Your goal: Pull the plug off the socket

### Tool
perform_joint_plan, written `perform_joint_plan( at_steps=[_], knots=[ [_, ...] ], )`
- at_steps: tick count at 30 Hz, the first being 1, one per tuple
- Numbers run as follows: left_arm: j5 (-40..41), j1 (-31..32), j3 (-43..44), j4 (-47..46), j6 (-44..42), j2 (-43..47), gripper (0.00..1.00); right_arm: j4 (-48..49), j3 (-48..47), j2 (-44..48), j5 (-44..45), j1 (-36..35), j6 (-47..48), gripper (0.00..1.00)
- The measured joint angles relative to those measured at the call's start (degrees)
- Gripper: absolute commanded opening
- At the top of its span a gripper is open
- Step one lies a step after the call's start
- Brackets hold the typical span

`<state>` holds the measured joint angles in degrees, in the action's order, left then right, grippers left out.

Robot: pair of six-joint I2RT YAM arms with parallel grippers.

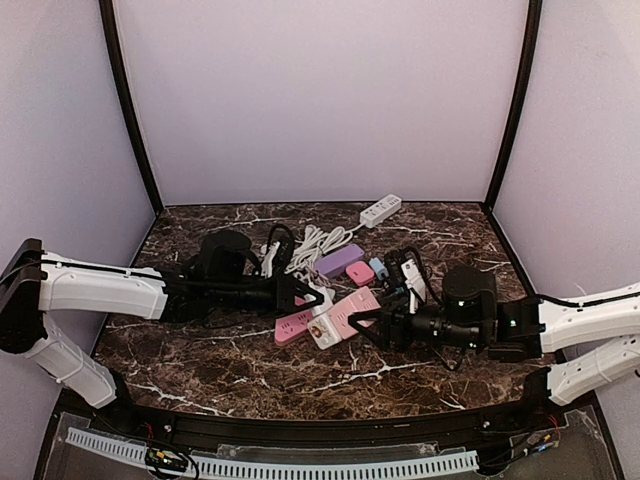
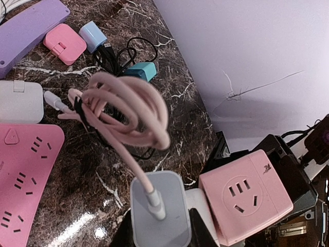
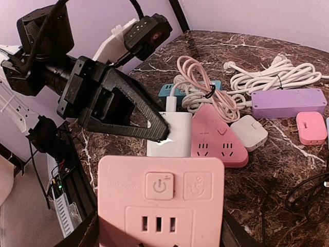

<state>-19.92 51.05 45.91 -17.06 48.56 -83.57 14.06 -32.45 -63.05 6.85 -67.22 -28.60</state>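
My right gripper (image 3: 160, 229) is shut on a pink cube socket (image 3: 160, 198), which also shows in the left wrist view (image 2: 247, 195) and the top view (image 1: 328, 328). A white charger plug (image 3: 172, 135) sits against the cube's far side; its prongs are hidden. My left gripper (image 2: 159, 229) is shut on this plug (image 2: 157, 213), one finger (image 3: 128, 116) lying across it. A coiled pink cable (image 2: 128, 108) runs from the plug's back. In the top view the left gripper (image 1: 318, 296) and right gripper (image 1: 352, 322) meet at mid-table.
A pink triangular socket (image 3: 218, 136) and a white square adapter (image 3: 248, 133) lie just beyond. A purple strip (image 1: 340, 260), small pink (image 2: 64, 43), blue (image 2: 92, 36) and teal (image 2: 141, 69) chargers, black cables, white coiled cord (image 1: 315, 240) and a white strip (image 1: 380, 210) fill the back.
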Motion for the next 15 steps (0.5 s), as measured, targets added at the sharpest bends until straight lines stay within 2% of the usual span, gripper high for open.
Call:
perform_joint_plan(
  at_steps=[15],
  knots=[
    [-1.07, -0.85, 0.0, 1.62, 0.09, -0.07, 0.01, -9.51, -8.5, -5.68, 17.2, -9.75, 7.56, 0.0]
  ],
)
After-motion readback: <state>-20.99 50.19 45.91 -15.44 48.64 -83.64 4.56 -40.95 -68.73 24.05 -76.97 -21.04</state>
